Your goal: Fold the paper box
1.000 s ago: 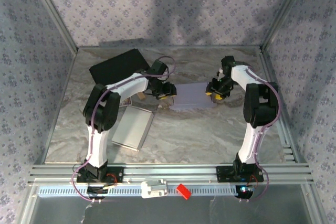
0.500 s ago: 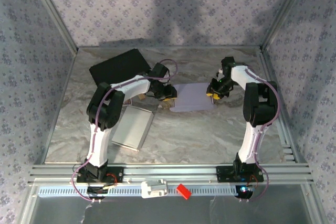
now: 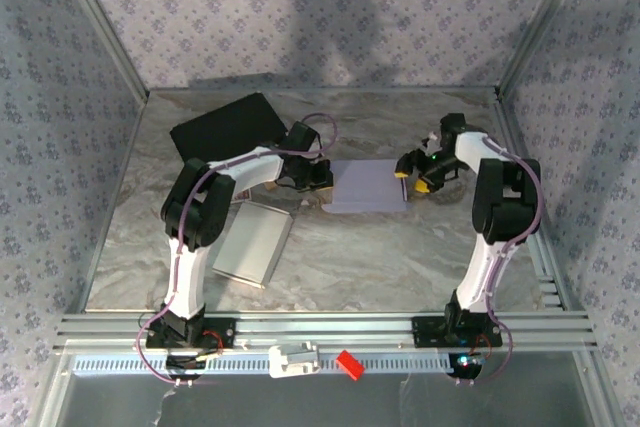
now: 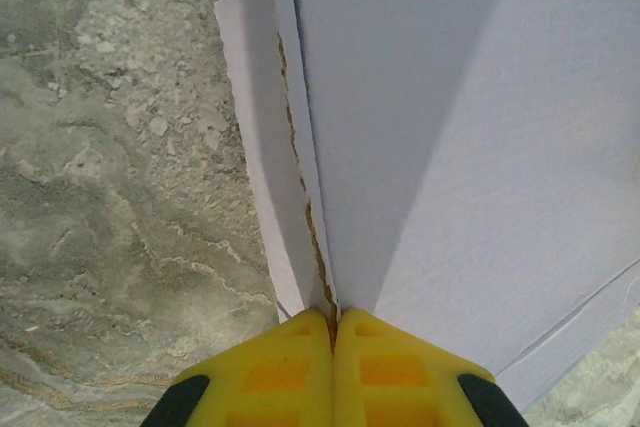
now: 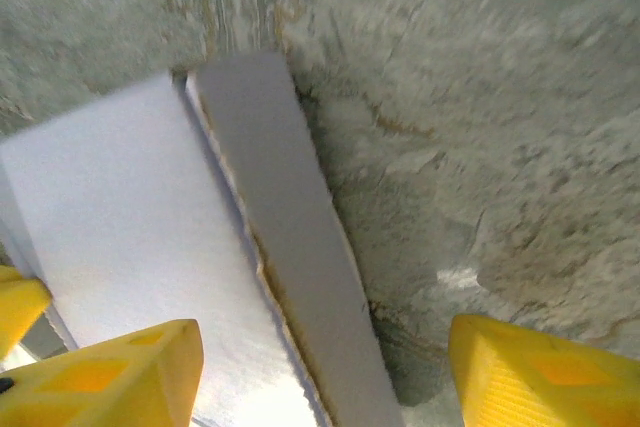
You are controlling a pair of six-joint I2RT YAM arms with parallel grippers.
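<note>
Because the coming fold depends on how the box lies between the two arms, we start at the near side of the marbled grey table (image 3: 380, 257) and work outward. Nearest, on the left, a flat grey rectangular panel (image 3: 250, 244) lies apart from the work.

Past it, at mid-table, the flattened pale lilac paper box (image 3: 368, 185) lies with its long axis running left to right, one short end toward each arm. At its left end the left gripper (image 3: 322, 183) has its jaws closed on the cardboard. From the left wrist we see the yellow fingertips (image 4: 270, 367) pressed together on the box (image 4: 450, 147), right at the crease where a narrow side flap (image 4: 255, 97) meets the broad face.

At the right end the right gripper (image 3: 412, 175) has its jaws spread wide. From the right wrist the narrow end flap (image 5: 290, 217) lies between the two yellow fingers (image 5: 120, 372), touching neither as far as we can tell.

We judge the left arm to be anchoring the box, while the right, just beside the free end, is placed to take that flap and raise it. Farthest back on the left, a flat black rectangular slab (image 3: 225, 125) plays no part.
</note>
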